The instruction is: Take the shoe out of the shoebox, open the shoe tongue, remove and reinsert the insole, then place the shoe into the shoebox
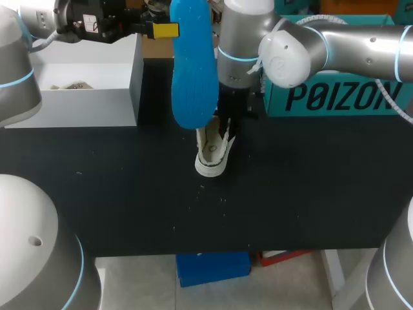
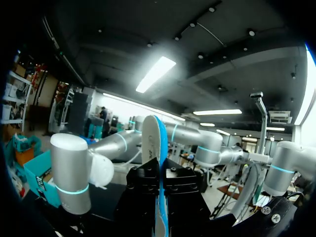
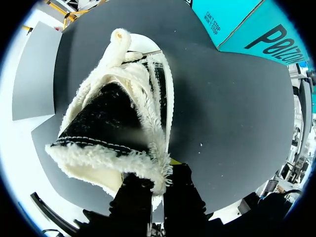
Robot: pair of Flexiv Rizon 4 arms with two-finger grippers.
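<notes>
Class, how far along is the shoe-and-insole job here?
Done: the shoe stands out of the shoebox on the table, insole removed. In hand: left gripper holds the insole aloft; right gripper grips the shoe's collar. Left: reinsert insole, rebox shoe.

The black two-fingered right gripper [image 3: 158, 180] pinches the fleecy rim of a white fleece-lined shoe with a black quilted tongue [image 3: 106, 118], one finger on each side. The shoe stretches toward twelve o'clock from the gripper over the black tabletop [image 3: 222, 113]. A teal cardboard box [image 3: 252, 24] lies at one o'clock, and a grey box wall [image 3: 32, 79] at ten o'clock.
</notes>
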